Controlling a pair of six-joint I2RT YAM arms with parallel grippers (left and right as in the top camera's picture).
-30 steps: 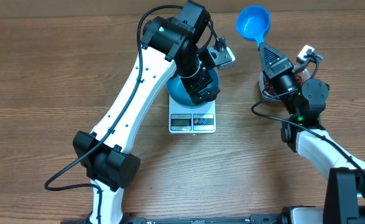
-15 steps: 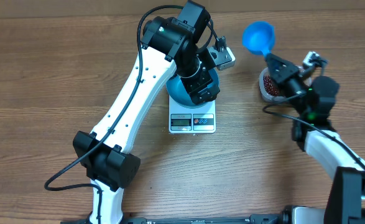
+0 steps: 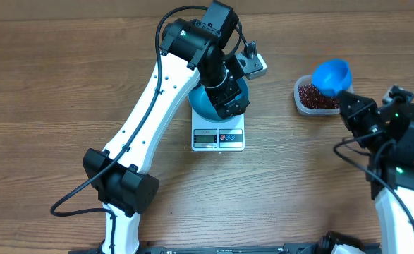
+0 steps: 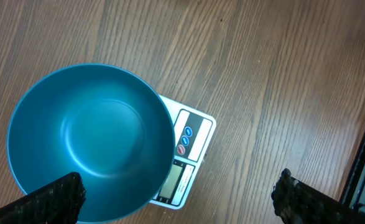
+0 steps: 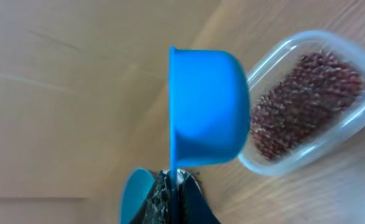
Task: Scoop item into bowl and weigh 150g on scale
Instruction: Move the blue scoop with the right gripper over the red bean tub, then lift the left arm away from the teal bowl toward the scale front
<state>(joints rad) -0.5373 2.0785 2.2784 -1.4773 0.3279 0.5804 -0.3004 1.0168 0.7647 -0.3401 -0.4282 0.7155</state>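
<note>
Scooping step: empty-looking scoop (image 3: 331,75) is clamped by R gripper (image 5: 173,183) just over beans (image 3: 311,94) in tub (image 3: 297,102), bowl (image 4: 89,134) is seen empty on scale (image 3: 218,139) under L gripper (image 4: 179,194) w/ fingers spread wide; next, scoop prob. must be dipped, filled, carried to bowl.

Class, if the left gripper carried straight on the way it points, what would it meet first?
Probably the blue bowl on the scale, struck near its rim by one finger; depth is unclear.
</note>
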